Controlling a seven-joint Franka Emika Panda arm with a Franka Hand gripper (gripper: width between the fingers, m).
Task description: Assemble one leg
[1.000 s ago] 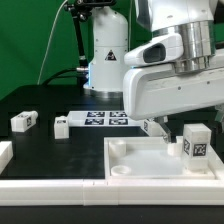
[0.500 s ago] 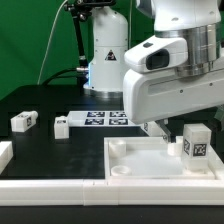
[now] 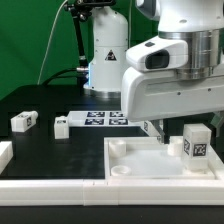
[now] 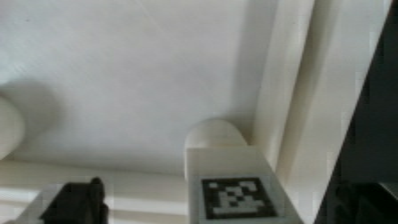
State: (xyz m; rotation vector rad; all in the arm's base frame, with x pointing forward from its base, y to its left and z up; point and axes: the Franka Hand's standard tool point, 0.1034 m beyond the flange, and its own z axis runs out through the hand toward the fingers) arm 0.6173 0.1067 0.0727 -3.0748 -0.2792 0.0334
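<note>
A leg (image 3: 195, 142), a small white block with a marker tag facing front, stands upright near the front right corner of the white tabletop (image 3: 135, 165) at the exterior view's right. In the wrist view the same leg (image 4: 228, 165) stands against the tabletop's raised rim (image 4: 294, 90), and my gripper (image 4: 228, 205) is open above it, one dark finger (image 4: 75, 200) on each side, not touching it. In the exterior view the arm's big white hand (image 3: 175, 85) hangs over the tabletop and hides most of the fingers.
Two more legs (image 3: 24, 121) (image 3: 61, 126) lie on the black table at the exterior view's left. The marker board (image 3: 102, 119) lies to the right of them. A white rail (image 3: 50, 186) runs along the front edge, with a white block (image 3: 5, 153) at far left.
The hand has turned a little above the tabletop. The upright leg has stayed where it stands.
</note>
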